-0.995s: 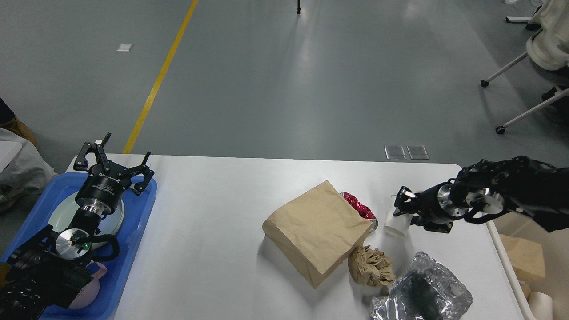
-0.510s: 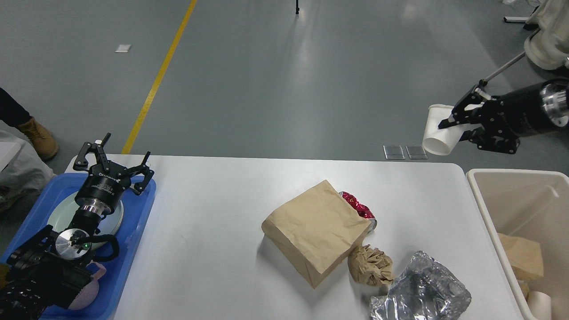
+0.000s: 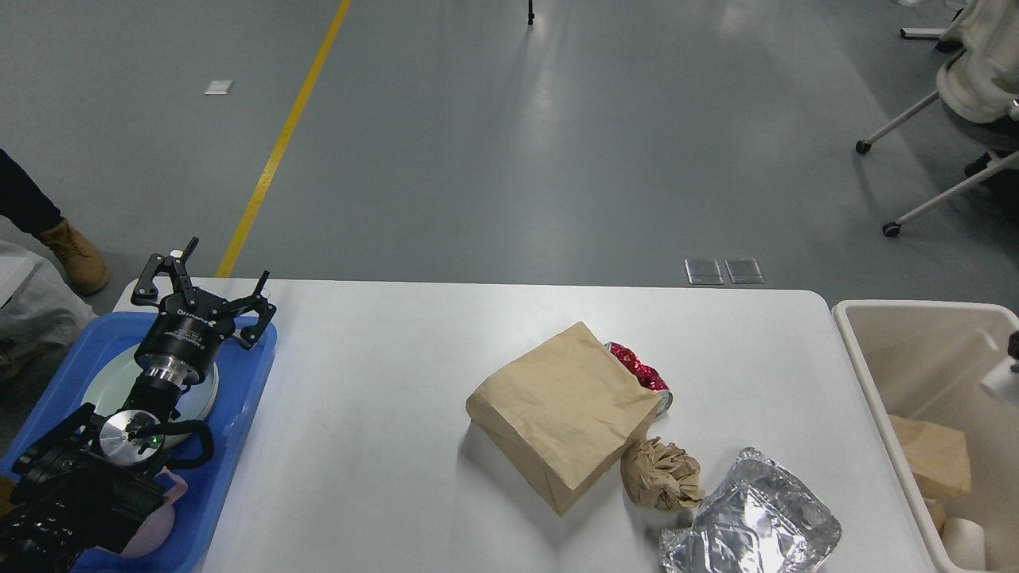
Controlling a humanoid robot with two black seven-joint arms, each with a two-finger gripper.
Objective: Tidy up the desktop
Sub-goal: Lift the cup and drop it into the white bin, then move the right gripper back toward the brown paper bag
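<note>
your left end effector hangs with fingers spread and empty over the blue tray and its plate. the right end effector is out of view. on the white tabletop lie a paper bag, crumpled paper and foil.

Tray left of desktop, bin right — paper bag mid-desktop, foil nearer.

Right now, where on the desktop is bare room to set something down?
The desktop is bare between the blue tray and the paper bag, and along the far edge behind the bag. It is crowded near right: bag, red can, crumpled paper and foil wrapper bunch together.
</note>
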